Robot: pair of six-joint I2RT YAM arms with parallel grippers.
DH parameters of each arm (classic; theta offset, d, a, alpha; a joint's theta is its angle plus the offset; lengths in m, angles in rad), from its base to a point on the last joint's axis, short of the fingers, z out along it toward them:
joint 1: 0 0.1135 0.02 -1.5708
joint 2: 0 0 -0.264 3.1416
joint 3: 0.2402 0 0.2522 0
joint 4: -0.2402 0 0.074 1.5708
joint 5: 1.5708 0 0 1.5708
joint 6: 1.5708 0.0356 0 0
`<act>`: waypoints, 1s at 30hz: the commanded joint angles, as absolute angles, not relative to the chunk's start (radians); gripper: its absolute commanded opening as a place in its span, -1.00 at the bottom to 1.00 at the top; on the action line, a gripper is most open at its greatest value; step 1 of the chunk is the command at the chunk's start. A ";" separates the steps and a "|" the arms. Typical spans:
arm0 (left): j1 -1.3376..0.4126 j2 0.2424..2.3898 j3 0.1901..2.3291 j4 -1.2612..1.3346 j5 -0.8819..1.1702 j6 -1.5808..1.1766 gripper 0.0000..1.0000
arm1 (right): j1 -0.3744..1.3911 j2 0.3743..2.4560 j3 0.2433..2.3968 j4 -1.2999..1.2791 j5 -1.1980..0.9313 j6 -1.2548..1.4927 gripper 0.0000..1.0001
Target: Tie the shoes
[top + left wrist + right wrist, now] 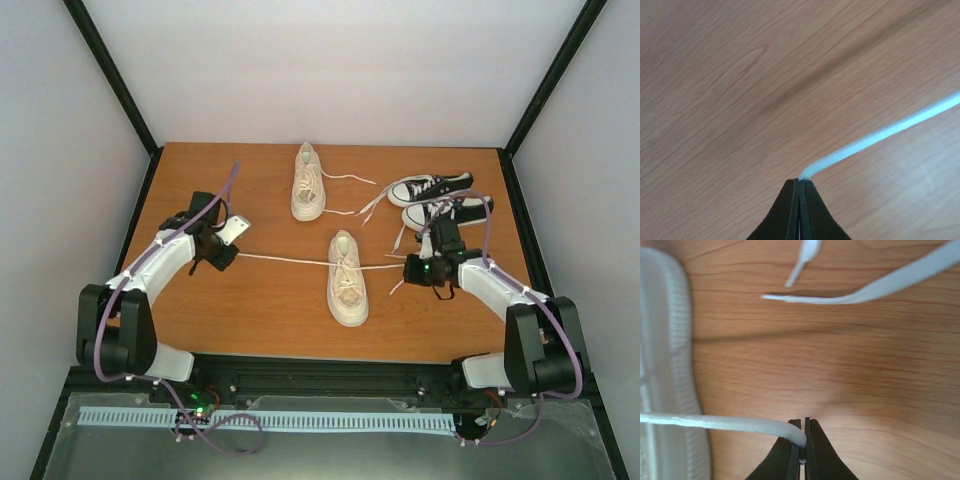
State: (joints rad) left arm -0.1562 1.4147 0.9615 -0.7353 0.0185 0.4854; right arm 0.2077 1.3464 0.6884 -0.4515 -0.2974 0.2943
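Nearer cream shoe (pixel 347 279) sits around the middle of the table (pixel 250 310) — everything else here is placed relative to it. The left claw (pixel 799 186) is well out to its left, clenched on the tip of the left lace (pixel 880 132), which runs in a straight line back to the shoe. The right claw (pixel 804 432) is near the shoe's right side, pinched tight on the right lace (pixel 715 421). The second cream shoe (pixel 308 182) lies behind it, slightly left, laces loose. Two black sneakers (pixel 440 198) sit behind it, off to the right.
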 commanded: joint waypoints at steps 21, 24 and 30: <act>0.026 1.599 1.013 -0.500 -0.137 0.619 -0.98 | -0.152 1.307 0.488 -0.250 -0.371 0.424 -0.94; 0.026 1.613 1.018 -0.497 -0.137 0.611 -0.98 | -0.151 1.328 0.482 -0.232 -0.388 0.433 -0.94; -0.143 1.529 0.999 -0.584 0.020 0.544 -0.98 | 0.081 1.310 0.563 -0.280 -0.298 0.423 -0.94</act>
